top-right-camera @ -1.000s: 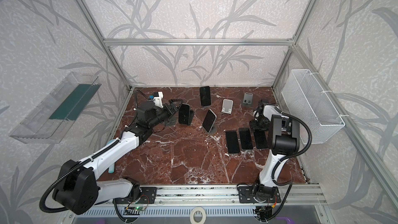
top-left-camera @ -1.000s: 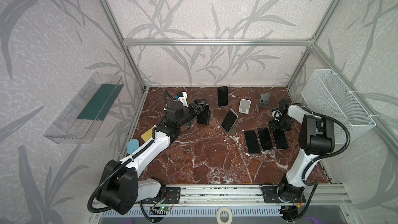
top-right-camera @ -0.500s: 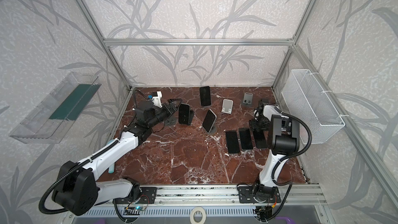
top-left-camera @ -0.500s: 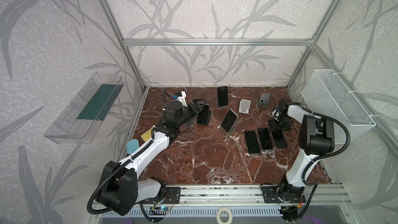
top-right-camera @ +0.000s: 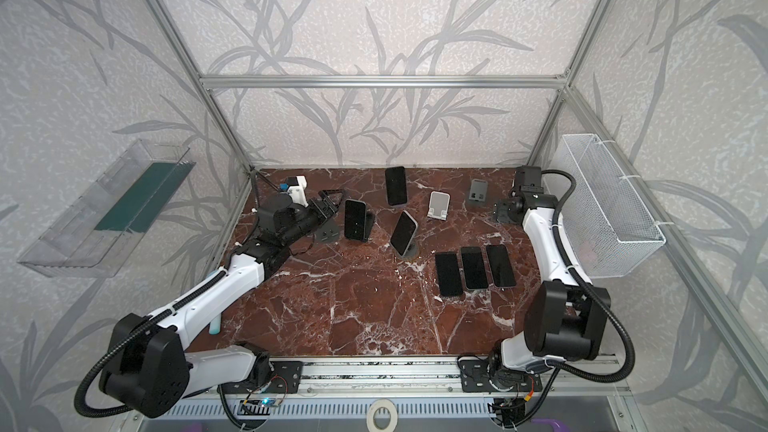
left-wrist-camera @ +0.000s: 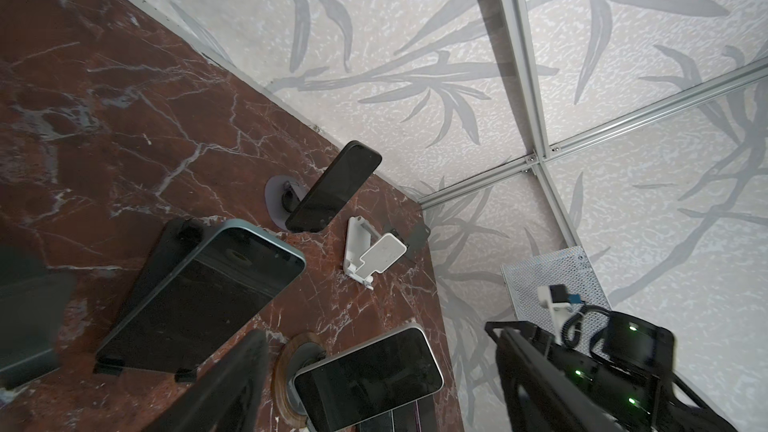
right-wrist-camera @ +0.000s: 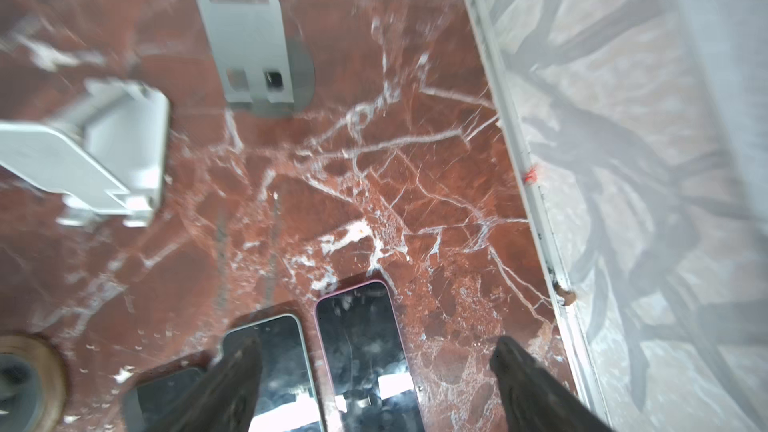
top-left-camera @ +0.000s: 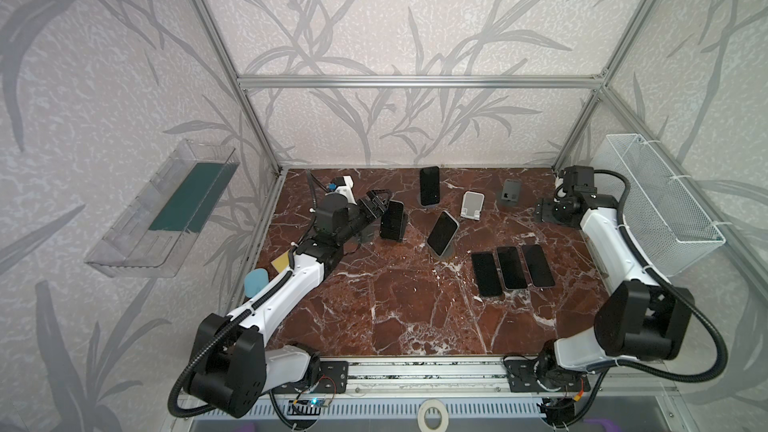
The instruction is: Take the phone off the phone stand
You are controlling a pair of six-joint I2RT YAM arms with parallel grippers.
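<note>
Phone (top-left-camera: 392, 220) leans in its dark phone stand (top-right-camera: 369, 218), left of centre in both top views. I see the left gripper (top-left-camera: 379, 206) just beside the phone's upper left edge, jaws parted and holding nothing. Whether it touches the phone I cannot tell. In the left wrist view the phone lies outside the fingers (left-wrist-camera: 237, 380). My right gripper (right-wrist-camera: 376, 344), at the right of the frame, is spread and empty, near three flat phones (top-left-camera: 512, 268).
</note>
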